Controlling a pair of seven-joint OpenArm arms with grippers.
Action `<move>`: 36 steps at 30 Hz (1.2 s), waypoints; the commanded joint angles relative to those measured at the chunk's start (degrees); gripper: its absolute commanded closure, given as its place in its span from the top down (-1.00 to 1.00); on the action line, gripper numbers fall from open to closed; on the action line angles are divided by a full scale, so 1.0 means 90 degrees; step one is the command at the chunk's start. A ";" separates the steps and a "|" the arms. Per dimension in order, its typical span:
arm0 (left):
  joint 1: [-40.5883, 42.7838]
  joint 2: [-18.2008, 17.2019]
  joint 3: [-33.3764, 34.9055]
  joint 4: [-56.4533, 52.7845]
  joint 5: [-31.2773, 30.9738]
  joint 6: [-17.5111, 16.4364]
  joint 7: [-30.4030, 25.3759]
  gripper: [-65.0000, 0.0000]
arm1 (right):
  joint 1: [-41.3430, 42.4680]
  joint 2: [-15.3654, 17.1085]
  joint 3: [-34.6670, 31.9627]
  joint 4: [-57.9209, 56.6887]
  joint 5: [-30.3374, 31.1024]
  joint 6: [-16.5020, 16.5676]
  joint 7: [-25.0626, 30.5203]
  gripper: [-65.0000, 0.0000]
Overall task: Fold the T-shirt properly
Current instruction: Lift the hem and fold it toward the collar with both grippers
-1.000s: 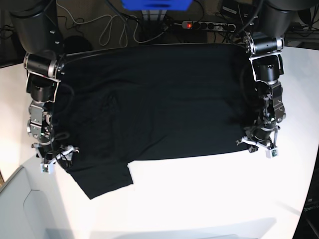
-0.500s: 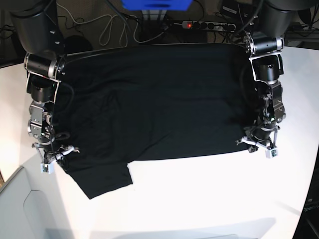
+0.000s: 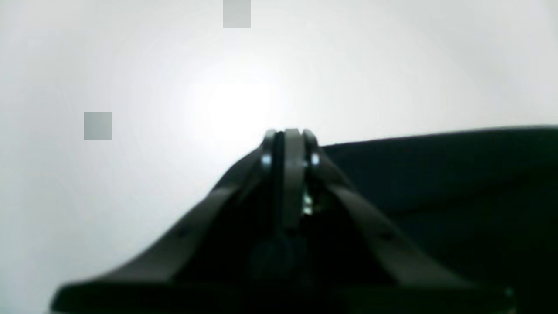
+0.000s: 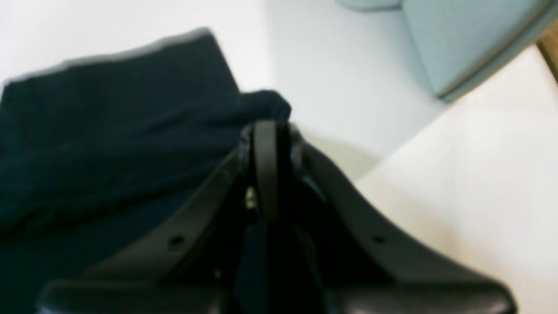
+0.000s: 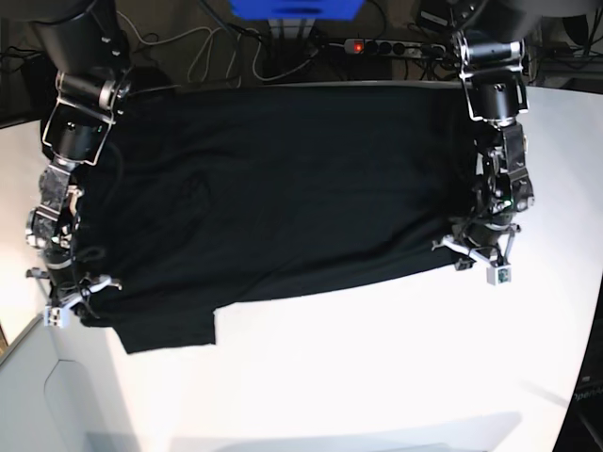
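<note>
The black T-shirt (image 5: 283, 188) lies spread on the white table (image 5: 377, 367), plain side up, with one sleeve (image 5: 170, 330) sticking out at the near left. At the shirt's near left edge, my right gripper (image 5: 77, 303) is shut on a bunch of cloth. The right wrist view shows that cloth (image 4: 109, 131) humped over the tips of the right gripper (image 4: 265, 126). My left gripper (image 5: 474, 265) is shut at the near right corner of the hem. In the left wrist view the dark cloth (image 3: 436, 183) runs right up to the closed left gripper (image 3: 288, 133).
A power strip with a red light (image 5: 377, 47) and loose cables (image 5: 207, 56) lie behind the table's far edge. A blue object (image 5: 297, 8) hangs at the top. A pale grey-blue container (image 5: 28, 395) stands at the near left corner, beside the right gripper.
My right gripper has closed on the shirt's edge and drawn to the left. The left gripper has shifted slightly up and left. The near hem and sleeve have moved left with them.
</note>
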 commanded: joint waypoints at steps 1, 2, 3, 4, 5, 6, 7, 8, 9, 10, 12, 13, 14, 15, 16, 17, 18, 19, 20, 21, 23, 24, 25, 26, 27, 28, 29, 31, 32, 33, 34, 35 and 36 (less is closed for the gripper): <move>-0.0058 -0.0109 -0.0029 0.0296 -0.0051 0.0032 -0.0153 -1.00 | -0.0002 0.0066 0.0092 0.0384 0.0046 -0.0049 0.0097 -1.00; 0.0078 -0.0050 -0.0029 0.0501 -0.0071 0.0032 -0.0153 -1.00 | -0.0158 0.0056 0.0141 0.0628 0.0046 -0.0049 -0.0001 -1.00; 0.0244 -0.0031 -0.0039 0.0696 -0.0149 0.0032 -0.0153 -1.00 | -0.0314 0.0046 0.0141 0.0824 0.0046 -0.0049 -0.0059 -1.00; 0.0410 -0.0031 -0.0117 0.0891 -0.0246 0.0032 -0.0153 -1.00 | -0.0461 0.0046 0.0141 0.0980 0.0046 -0.0049 -0.0079 -1.00; 0.0557 -0.0011 -0.0234 0.1048 -0.0364 0.0032 -0.0153 -1.00 | -0.0588 0.0036 0.0141 0.1097 0.0046 -0.0049 -0.0089 -1.00; 0.0684 -0.0001 -0.0351 0.1194 -0.0461 0.0032 -0.0143 -1.00 | -0.0705 -0.0032 0.0141 0.1185 0.0046 -0.0049 -0.0089 -1.00; 0.0782 -0.0001 -0.0459 0.1331 -0.0549 0.0032 -0.0143 -1.00 | -0.0803 -0.0061 0.0141 0.1293 0.0046 -0.0049 -0.0089 -1.00; 0.0889 -0.0001 -0.0517 0.1468 -0.0637 0.0032 -0.0134 -1.00 | -0.0949 -0.0081 0.0141 0.1439 0.0046 -0.0049 -0.0098 -1.00; 0.1026 -0.0001 -0.0595 0.1595 -0.0725 0.0032 -0.0036 -1.00 | -0.1096 -0.0081 0.0141 0.1605 0.0046 -0.0049 -0.0098 -1.00; 0.1114 0.0008 -0.0615 0.1702 -0.0823 0.0032 0.0111 -1.00 | -0.1233 -0.0091 0.0141 0.1771 0.0046 -0.0049 -0.0098 -1.00; 0.1270 0.0008 -0.0644 0.1937 -0.1067 0.0032 0.0306 -1.00 | -0.1555 -0.0120 0.0151 0.2191 0.0046 -0.0039 -0.0098 -1.00; 0.1368 0.0008 -0.0732 0.2034 -0.1174 0.0032 0.0384 -1.00 | -0.1731 -0.0120 0.0151 0.2387 0.0056 -0.0039 -0.0098 -1.00; 0.1475 0.0008 -0.0859 0.2142 -0.1292 0.0032 0.0433 -1.00 | -0.1887 -0.0130 0.0151 0.2582 0.0095 -0.0039 -0.0098 -1.00; 0.1583 0.0018 -0.0967 0.2269 -0.1399 0.0032 0.0482 -1.00 | -0.2053 -0.0149 0.0151 0.2758 0.0212 -0.0039 -0.0098 -1.00; 0.1671 0.0057 -0.1064 0.2376 -0.1507 0.0032 0.0531 -1.00 | -0.2200 -0.0178 0.0151 0.2904 0.0378 -0.0039 -0.0098 -1.00; 0.1729 0.0096 -0.1142 0.2454 -0.1565 0.0032 0.0570 -1.00 | -0.2317 -0.0178 0.0170 0.3002 0.0515 -0.0039 -0.0098 -1.00; 0.1778 0.0126 -0.1250 0.2542 -0.1604 0.0032 0.0618 -1.00 | -0.2405 -0.0188 0.0219 0.3051 0.0613 -0.0039 -0.0098 -1.00; 0.1837 0.0145 -0.1377 0.2601 -0.1624 0.0032 0.0687 -1.00 | -0.2473 -0.0198 0.0288 0.3061 0.0662 -0.0039 -0.0098 -1.00; 0.1905 0.0145 -0.1494 0.2689 -0.1624 0.0022 0.0785 -1.00 | -0.2512 -0.0198 0.0346 0.3041 0.0662 -0.0039 -0.0108 -1.00; 0.1954 0.0155 -0.1592 0.2767 -0.1624 0.0003 0.0872 -1.00 | -0.2561 -0.0198 0.0405 0.3021 0.0662 -0.0039 -0.0108 -1.00; 0.2081 0.0214 -0.1729 0.2806 -0.1624 -0.0007 0.0951 -1.00 | -0.2678 -0.0198 0.0532 0.3021 0.0662 -0.0039 -0.0108 -1.00; 0.2100 0.0262 -0.1807 0.2816 -0.1624 -0.0017 0.0980 -1.00 | -0.2698 -0.0198 0.0571 0.3021 0.0662 -0.0039 -0.0108 -1.00; 0.2110 0.0301 -0.1904 0.2835 -0.1624 -0.0017 0.0990 -1.00 | -0.2727 -0.0198 0.0591 0.3021 0.0662 -0.0039 -0.0108 -1.00; 0.2130 0.0341 -0.1992 0.2835 -0.1624 -0.0017 0.0990 -1.00 | -0.2727 -0.0198 0.0610 0.3021 0.0662 -0.0039 -0.0108 -1.00; 0.2208 0.0370 -0.2041 0.2845 -0.1624 -0.0017 0.0990 -1.00 | -0.2737 -0.0198 0.0610 0.3021 0.0662 -0.0039 -0.0108 -1.00; 0.2286 0.0389 -0.2070 0.2865 -0.1633 -0.0026 0.0990 -1.00 | -0.2766 -0.0198 0.0620 0.3021 0.0662 0.0010 -0.0108 -1.00; 0.2335 0.0399 -0.2090 0.2904 -0.1633 -0.0026 0.0990 -1.00 | -0.2786 -0.0188 0.0659 0.3021 0.0662 0.0098 -0.0108 -1.00; 0.2481 0.0409 -0.2061 0.2972 -0.1633 -0.0026 0.0990 -1.00 | -0.2795 -0.0198 0.0747 0.3021 0.0652 0.0322 -0.0108 -1.00; 0.2550 0.0409 -0.2061 0.2972 -0.1633 -0.0026 0.0990 -1.00 | -0.2805 -0.0198 0.0727 0.3021 0.0652 0.0430 -0.0108 -1.00; 0.2579 0.0419 -0.2061 0.2972 -0.1633 -0.0026 0.0990 -1.00 | -0.2805 -0.0198 0.0708 0.3021 0.0652 0.0498 -0.0157 -1.00; 0.2598 0.0419 -0.2051 0.2943 -0.1633 -0.0026 0.0990 -1.00 | -0.2805 -0.0198 0.0708 0.3021 0.0652 0.0557 -0.0255 -1.00; 0.2598 0.0419 -0.2051 0.2933 -0.1633 -0.0026 0.0990 -1.00 | -0.2805 -0.0198 0.0698 0.3021 0.0642 0.0606 -0.0401 -1.00; 0.2608 0.0419 -0.2051 0.2913 -0.1633 -0.0026 0.0990 -1.00 | -0.2776 -0.0198 0.0698 0.3021 0.0642 0.0645 -0.0577 -0.99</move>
